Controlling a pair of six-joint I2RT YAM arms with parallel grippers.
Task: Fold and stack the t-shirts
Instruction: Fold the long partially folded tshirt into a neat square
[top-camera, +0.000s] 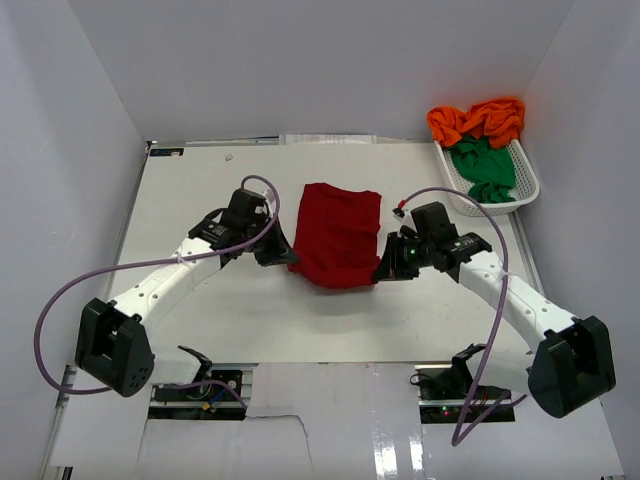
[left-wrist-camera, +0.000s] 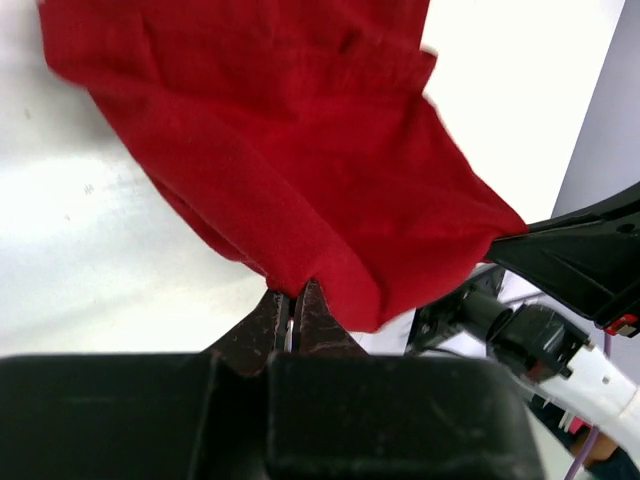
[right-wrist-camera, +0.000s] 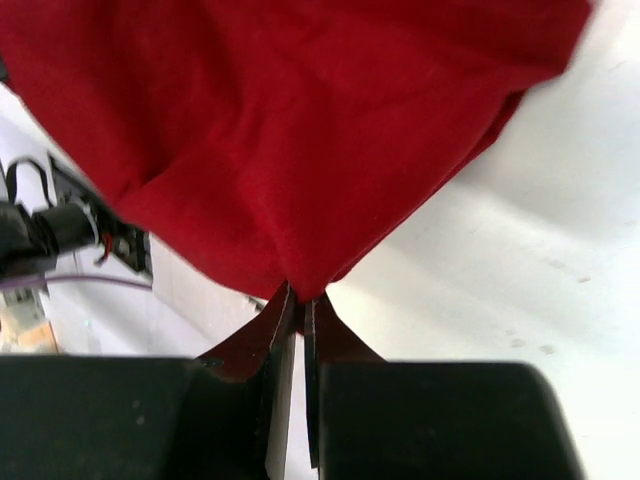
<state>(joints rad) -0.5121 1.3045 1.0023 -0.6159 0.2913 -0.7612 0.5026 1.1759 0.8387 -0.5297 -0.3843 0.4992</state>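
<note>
1. Left gripper (top-camera: 283, 256): jaws pinched tight on the red shirt's (top-camera: 338, 232) corner at its 8 o'clock, that corner held up off the table (top-camera: 220, 320).
2. Red shirt: mid-table, a rough rectangle. Its far part lies flat and its near edge is slung between the two grippers.
3. Right gripper (top-camera: 386, 270): jaws clamped thin on the shirt's corner at 4 o'clock.
4. Basket (top-camera: 527, 187): at the table's 2 o'clock, well apart from the red shirt. A green shirt (top-camera: 482, 165) lies inside and an orange shirt (top-camera: 478, 120) is heaped over its far rim.
</note>
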